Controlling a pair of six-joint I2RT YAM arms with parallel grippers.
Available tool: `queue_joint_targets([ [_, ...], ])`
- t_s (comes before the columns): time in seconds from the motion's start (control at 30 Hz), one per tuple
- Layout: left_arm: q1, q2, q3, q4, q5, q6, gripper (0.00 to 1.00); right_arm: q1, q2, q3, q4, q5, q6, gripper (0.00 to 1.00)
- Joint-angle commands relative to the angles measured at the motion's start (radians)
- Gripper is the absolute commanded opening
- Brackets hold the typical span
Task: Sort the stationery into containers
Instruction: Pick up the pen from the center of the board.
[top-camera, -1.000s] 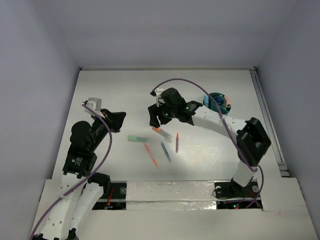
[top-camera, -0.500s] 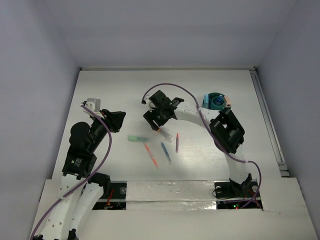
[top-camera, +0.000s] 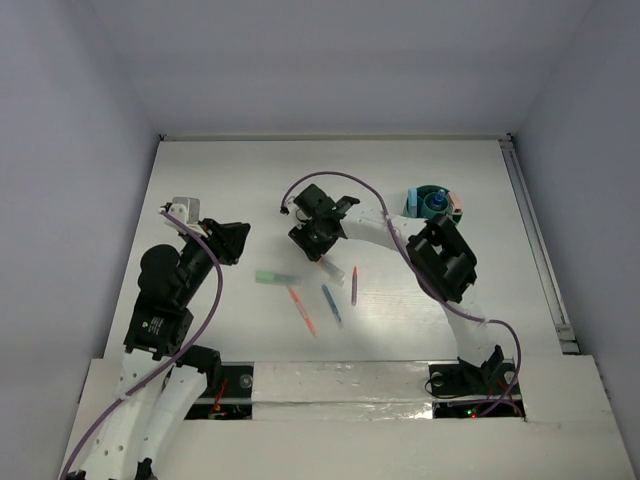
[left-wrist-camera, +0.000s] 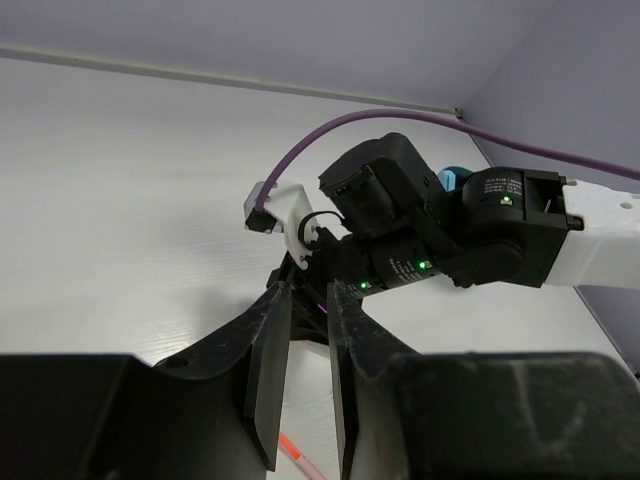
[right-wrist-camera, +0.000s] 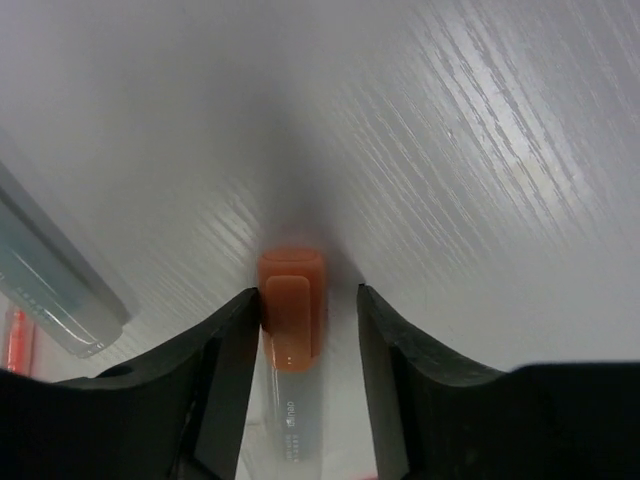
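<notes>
An orange-capped marker (right-wrist-camera: 292, 300) with a clear barrel lies on the white table, between the fingers of my right gripper (right-wrist-camera: 308, 300). The left finger touches the cap and a gap shows at the right finger, so the gripper is open. From above, that gripper (top-camera: 320, 252) stands over the marker (top-camera: 338, 272) mid-table. A green marker (top-camera: 275, 277), orange pen (top-camera: 302, 310), blue pen (top-camera: 331, 303) and purple crayon (top-camera: 354, 285) lie close by. The teal cup (top-camera: 435, 205) sits at the back right. My left gripper (left-wrist-camera: 308, 290) hovers at the left, slightly open and empty.
Another pale translucent barrel (right-wrist-camera: 55, 290) lies just left of my right gripper. The right arm's black wrist (left-wrist-camera: 440, 240) and purple cable (left-wrist-camera: 330, 140) fill the left wrist view ahead. A rail (top-camera: 535, 250) runs along the table's right edge.
My right gripper has come down around the orange-capped marker, while that arm's elbow swung inward. The left arm has stayed in place.
</notes>
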Motion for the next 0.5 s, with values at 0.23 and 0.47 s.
queue_joint_targets([
  [0.23,0.006,-0.004,0.029,0.02,-0.009,0.012,0.18,0.001,0.001,0.008,0.067,0.153,-0.071,0.18],
  [0.47,0.006,0.0,0.029,0.019,-0.012,0.014,0.18,-0.009,-0.166,-0.15,0.401,0.212,-0.116,0.07],
])
